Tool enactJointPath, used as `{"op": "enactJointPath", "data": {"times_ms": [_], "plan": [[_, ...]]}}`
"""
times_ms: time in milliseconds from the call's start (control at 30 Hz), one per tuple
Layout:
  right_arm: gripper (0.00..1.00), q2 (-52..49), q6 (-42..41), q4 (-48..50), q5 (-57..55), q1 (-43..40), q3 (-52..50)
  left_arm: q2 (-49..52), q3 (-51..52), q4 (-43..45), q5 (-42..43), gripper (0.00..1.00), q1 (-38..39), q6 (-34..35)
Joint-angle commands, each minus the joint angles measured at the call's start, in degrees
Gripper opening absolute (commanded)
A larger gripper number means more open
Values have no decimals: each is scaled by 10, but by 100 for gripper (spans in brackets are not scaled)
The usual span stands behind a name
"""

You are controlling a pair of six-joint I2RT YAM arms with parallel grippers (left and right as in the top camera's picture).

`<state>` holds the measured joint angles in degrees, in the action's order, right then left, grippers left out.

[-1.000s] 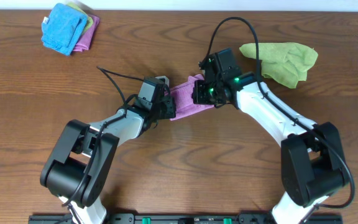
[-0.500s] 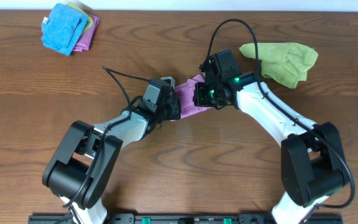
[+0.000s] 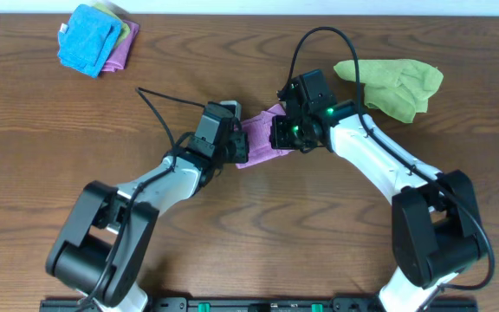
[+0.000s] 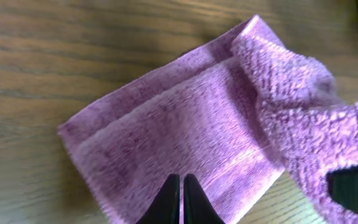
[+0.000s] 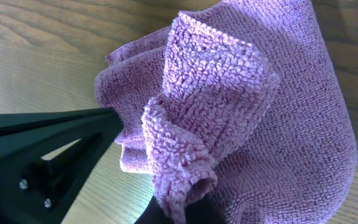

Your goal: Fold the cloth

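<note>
Wood table (image 3: 232,234); cloth (image 3: 258,139) mostly hidden under arms; right tool (image 3: 277,134) pinching its fold; left tool (image 4: 179,198) closed tight.

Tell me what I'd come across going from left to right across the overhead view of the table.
Blue-topped stack of folded cloths → left gripper → pinkish-purple cloth → right gripper → lime-green cloth.
</note>
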<state>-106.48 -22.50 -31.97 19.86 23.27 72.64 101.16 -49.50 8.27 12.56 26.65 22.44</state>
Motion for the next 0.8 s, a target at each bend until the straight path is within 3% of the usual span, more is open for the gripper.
{"op": "enactJointPath", "data": {"times_ms": [0,767], "plan": [[1,0,10,0,-2,3,2,-5,3,-22,-37,6,-3,-20],[1,0,9,5,-3,3,2,43,4,-41,-59,6,-3,-33]]}}
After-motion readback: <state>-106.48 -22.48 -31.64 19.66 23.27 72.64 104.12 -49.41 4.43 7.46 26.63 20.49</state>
